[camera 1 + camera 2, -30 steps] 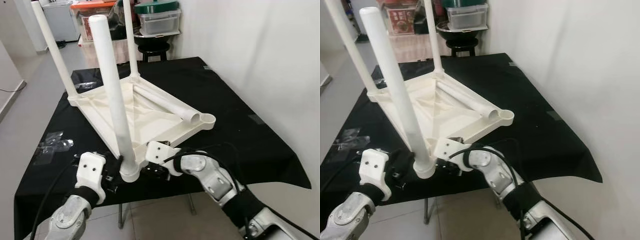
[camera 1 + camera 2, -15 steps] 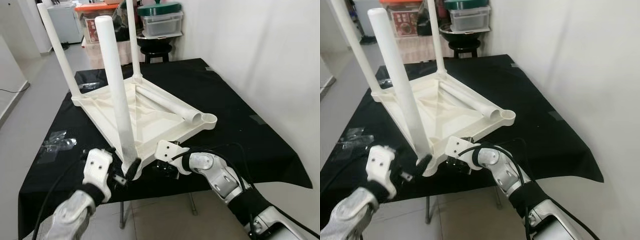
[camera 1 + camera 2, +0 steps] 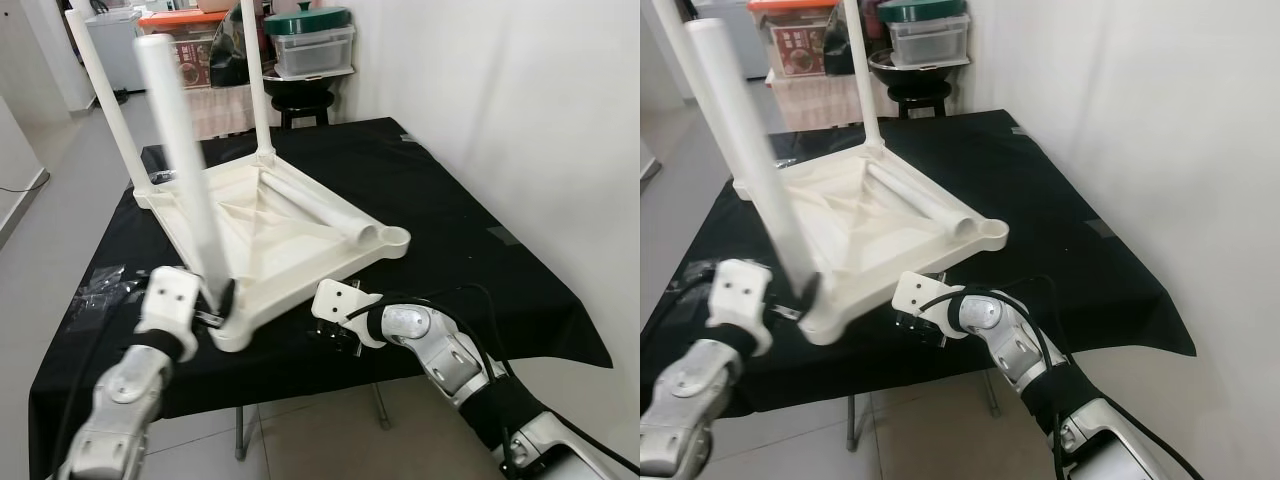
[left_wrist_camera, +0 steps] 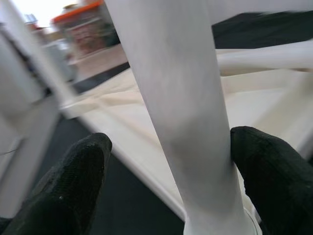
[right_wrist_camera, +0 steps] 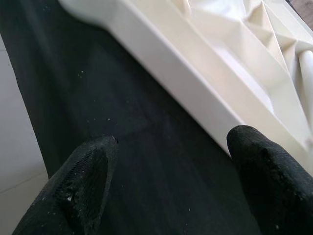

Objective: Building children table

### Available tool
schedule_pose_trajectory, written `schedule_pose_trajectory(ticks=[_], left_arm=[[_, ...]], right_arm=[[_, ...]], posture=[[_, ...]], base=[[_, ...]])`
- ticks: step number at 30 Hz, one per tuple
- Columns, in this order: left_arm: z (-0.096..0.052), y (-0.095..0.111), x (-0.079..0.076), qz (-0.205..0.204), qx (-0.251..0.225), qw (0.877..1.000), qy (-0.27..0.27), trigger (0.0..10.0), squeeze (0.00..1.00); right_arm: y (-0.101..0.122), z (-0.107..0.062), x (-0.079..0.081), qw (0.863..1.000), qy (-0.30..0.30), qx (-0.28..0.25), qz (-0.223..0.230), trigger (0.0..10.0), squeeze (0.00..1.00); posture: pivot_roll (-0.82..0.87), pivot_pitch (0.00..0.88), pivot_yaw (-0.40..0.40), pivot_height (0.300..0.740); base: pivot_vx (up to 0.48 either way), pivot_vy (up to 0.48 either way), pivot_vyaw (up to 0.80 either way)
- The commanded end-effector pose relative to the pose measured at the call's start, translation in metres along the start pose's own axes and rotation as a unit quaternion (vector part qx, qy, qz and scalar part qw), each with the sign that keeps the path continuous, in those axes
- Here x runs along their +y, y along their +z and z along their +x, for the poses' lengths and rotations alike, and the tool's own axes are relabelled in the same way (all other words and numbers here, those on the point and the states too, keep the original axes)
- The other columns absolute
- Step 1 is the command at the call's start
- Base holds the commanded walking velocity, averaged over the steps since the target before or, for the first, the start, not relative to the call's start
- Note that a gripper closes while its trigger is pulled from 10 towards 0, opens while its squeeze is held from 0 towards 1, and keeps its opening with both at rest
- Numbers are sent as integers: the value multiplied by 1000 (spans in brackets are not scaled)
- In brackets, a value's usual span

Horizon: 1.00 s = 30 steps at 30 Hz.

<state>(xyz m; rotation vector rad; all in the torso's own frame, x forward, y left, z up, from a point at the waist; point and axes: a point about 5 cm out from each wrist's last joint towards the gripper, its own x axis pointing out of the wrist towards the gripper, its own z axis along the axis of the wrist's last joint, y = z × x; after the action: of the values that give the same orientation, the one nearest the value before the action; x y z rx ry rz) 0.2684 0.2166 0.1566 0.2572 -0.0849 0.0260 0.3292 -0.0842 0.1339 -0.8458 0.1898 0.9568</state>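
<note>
Two left gripper [image 4: 166,161] fingers around table leg [image 4: 181,112], wrist-view close-up

Upside-down white plastic children's table [image 3: 280,235] covers the left and middle of the black-clothed work table [image 3: 470,250]. Three round white legs stand up from its corners as posts: near-left leg [image 3: 185,190], blurred, straddled low down by left gripper [image 4: 168,171]; far-left leg [image 3: 105,100]; far leg [image 3: 255,80]. Fourth loose white leg [image 3: 320,205] lies across the underside toward the empty right corner socket [image 3: 395,238].

Right gripper [image 5: 166,176], fingers apart, sits at the near edge just beside the tabletop rim.

Open black cloth along the right edge and far-right corner. Crumpled clear plastic wrapper [image 3: 100,285] at the left edge.
</note>
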Motion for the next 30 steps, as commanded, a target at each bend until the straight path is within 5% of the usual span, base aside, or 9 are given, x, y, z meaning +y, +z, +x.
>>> schedule_pose_trajectory(ticks=[1, 3, 5, 8, 11, 15, 21, 27, 30], left_arm=[[-5, -5, 32, 34, 16, 996, 77, 10000, 0], [-14, -8, 65, 64, 28, 987, 144, 10000, 0], [-17, -9, 79, 74, 30, 981, 174, 10000, 0], [-18, -9, 91, 76, 31, 977, 198, 10000, 0], [-15, -9, 88, 70, 25, 979, 190, 10000, 0], [-11, -10, 66, 52, 18, 986, 155, 10000, 0], [-25, -20, 8, -12, 33, 997, 69, 10000, 0], [-39, -19, -10, -29, 35, 998, 31, 10000, 0], [-52, -12, -28, -17, 21, 999, -30, 10000, 0]], right_arm=[[3, 0, -4, 1000, -2, -7, -7, 10000, 0], [5, 2, 0, 1000, 11, -15, -10, 10000, 0], [7, 2, 2, 1000, 16, -19, -10, 10000, 0], [8, 3, 3, 999, 20, -23, -10, 10000, 0], [9, 3, 3, 999, 20, -25, -8, 10000, 0], [9, 3, 4, 999, 21, -26, -6, 10000, 0], [13, 0, 5, 998, 28, -59, 18, 10000, 0], [15, -1, 3, 995, 25, -84, 43, 10000, 0], [11, -3, 3, 994, 20, -92, 62, 10000, 0]], posture=[[-23, 0, 23, 740], [-15, 0, 17, 740], [-14, 0, 16, 740], [-12, 0, 13, 740], [-12, 0, 15, 740], [-15, 0, 21, 740], [-13, 0, 23, 740], [-4, 0, 20, 740], [3, 0, 20, 740]], base=[[0, 0, 0], [0, 0, 0], [0, 0, 0], [0, 0, 0], [0, 0, 0], [0, 0, 0], [0, 0, 0], [0, 0, 0], [0, 0, 0]])
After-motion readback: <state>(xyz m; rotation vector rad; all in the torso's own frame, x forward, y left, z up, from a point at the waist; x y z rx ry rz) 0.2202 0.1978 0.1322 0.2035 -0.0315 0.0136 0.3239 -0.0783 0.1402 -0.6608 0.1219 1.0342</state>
